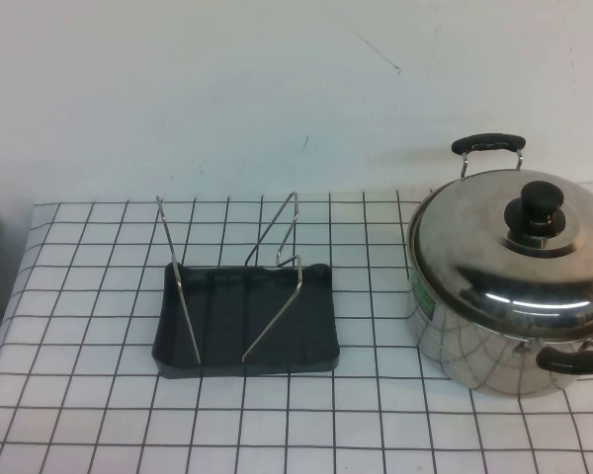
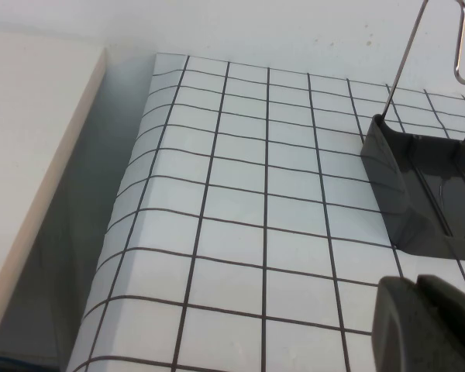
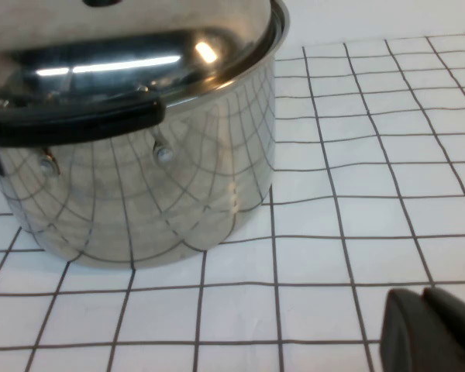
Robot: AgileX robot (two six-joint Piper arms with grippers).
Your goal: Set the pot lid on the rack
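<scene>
High view: the pot lid (image 1: 514, 259), stiff, slick steel, probably wants gripping by its knob (image 1: 540, 200); the left gripper (image 2: 430, 322) and the right gripper (image 3: 430, 329) hover well above the table beside the rack (image 1: 245, 321) and the pot (image 3: 132, 155) respectively, whether open or closed I cannot tell.

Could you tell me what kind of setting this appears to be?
Probably a mock kitchen on a test bench: a pot with its lid on, a rack, a grid-printed table cover. Left gripper sits near the rack, right gripper near the pot.

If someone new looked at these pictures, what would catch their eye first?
The domed, shiny steel pot lid with its black knob, sitting on the deep steel pot at the table's right. Next, the dark grey rack with wire uprights, centre-left. The left gripper and right gripper hover well above the table, holding nothing.
</scene>
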